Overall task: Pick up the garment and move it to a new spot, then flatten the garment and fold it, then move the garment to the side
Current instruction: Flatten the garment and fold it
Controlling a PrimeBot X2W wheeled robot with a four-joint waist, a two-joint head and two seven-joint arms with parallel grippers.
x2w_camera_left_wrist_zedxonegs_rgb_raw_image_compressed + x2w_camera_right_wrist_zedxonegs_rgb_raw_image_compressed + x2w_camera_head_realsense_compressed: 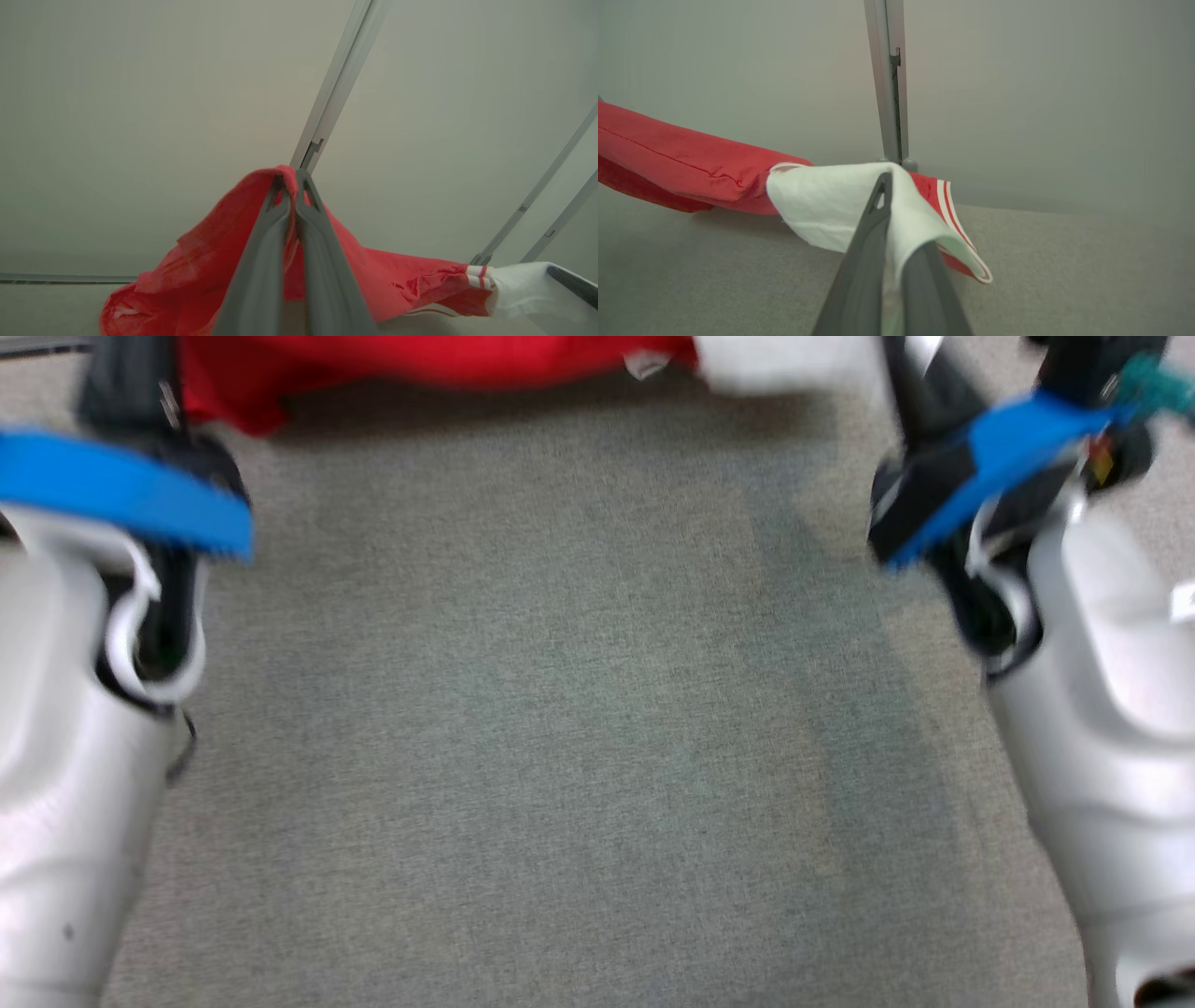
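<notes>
The garment (420, 359) is red with a white part (794, 362) and hangs stretched between both arms, just above the grey carpet at the far edge of the head view. My left gripper (293, 179) is shut on a red edge of the garment (187, 270), which droops below its fingers. A fold of the garment's white part (822, 205), trimmed with red and white stripes, drapes over one finger of my right gripper (889, 186), which is shut on it. The red body (668, 154) stretches away to the left of that view.
Grey carpet (579, 709) lies between my left arm (56, 709) and right arm (1102, 709). Beyond the garment stands a pale partition wall with metal posts (336, 84) (887, 84).
</notes>
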